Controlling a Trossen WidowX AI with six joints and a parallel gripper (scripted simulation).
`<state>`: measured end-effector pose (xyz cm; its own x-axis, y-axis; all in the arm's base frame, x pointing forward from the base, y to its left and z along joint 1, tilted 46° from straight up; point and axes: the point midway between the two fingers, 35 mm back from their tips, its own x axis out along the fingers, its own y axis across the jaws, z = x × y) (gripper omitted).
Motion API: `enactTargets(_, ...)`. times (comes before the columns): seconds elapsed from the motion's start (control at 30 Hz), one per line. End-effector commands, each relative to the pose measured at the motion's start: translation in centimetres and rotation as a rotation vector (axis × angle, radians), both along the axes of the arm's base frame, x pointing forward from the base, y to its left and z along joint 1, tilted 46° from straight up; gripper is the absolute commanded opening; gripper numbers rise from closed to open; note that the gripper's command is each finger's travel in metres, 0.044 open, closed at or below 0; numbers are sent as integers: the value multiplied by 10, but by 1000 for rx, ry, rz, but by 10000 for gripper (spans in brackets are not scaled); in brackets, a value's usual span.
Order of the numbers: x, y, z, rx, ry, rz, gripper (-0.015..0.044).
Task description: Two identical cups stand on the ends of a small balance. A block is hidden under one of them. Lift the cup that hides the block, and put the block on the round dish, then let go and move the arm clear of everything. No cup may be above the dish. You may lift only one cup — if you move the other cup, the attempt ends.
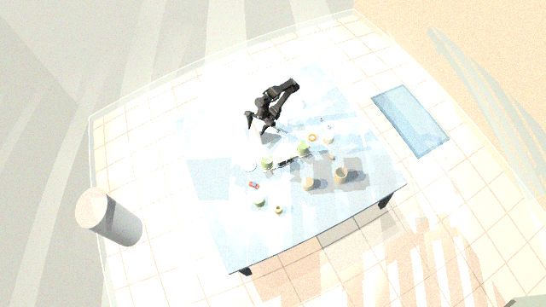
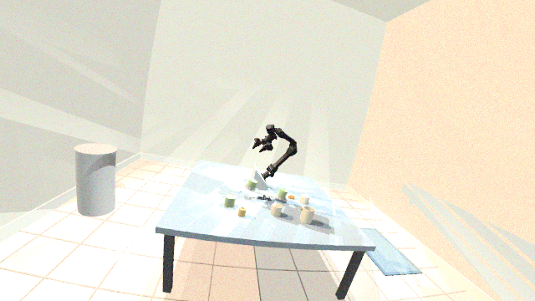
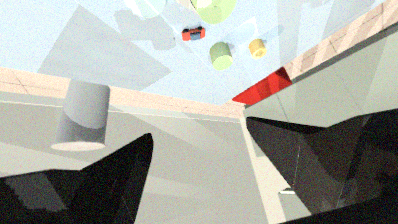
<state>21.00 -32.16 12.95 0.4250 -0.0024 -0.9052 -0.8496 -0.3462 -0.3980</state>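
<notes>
Two green cups stand on the ends of the small balance (image 1: 285, 162) (image 2: 264, 197). The left cup (image 1: 267, 163) (image 2: 251, 184) (image 3: 214, 9) looks higher than the right cup (image 1: 303, 148) (image 2: 282, 193) in the exterior view, so the beam seems tilted down to the right. No block shows. The pale round dish (image 1: 250, 166) (image 3: 147, 6) lies just left of the left cup. My gripper (image 1: 255, 130) (image 2: 257, 150) (image 3: 200, 129) is open and empty, high above the table behind the balance and touching neither cup.
A red toy car (image 1: 253, 185) (image 3: 193, 33), another green cup (image 1: 258, 200) (image 2: 229, 201) (image 3: 221, 56) and a yellow piece (image 1: 278, 210) (image 2: 242, 211) (image 3: 257, 48) stand in front. Tan cup (image 1: 308, 184) (image 2: 276, 210), tan mug (image 1: 340, 176) (image 2: 307, 215) and white cup (image 1: 328, 138) (image 2: 304, 200) stand right.
</notes>
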Motion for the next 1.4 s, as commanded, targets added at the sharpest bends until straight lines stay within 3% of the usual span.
enactTargets(0.0, 0, 0, 0, 4, -1, -4, 426)
enactTargets(1.37, -25, 96, -19, 948, 41, -941, 440)
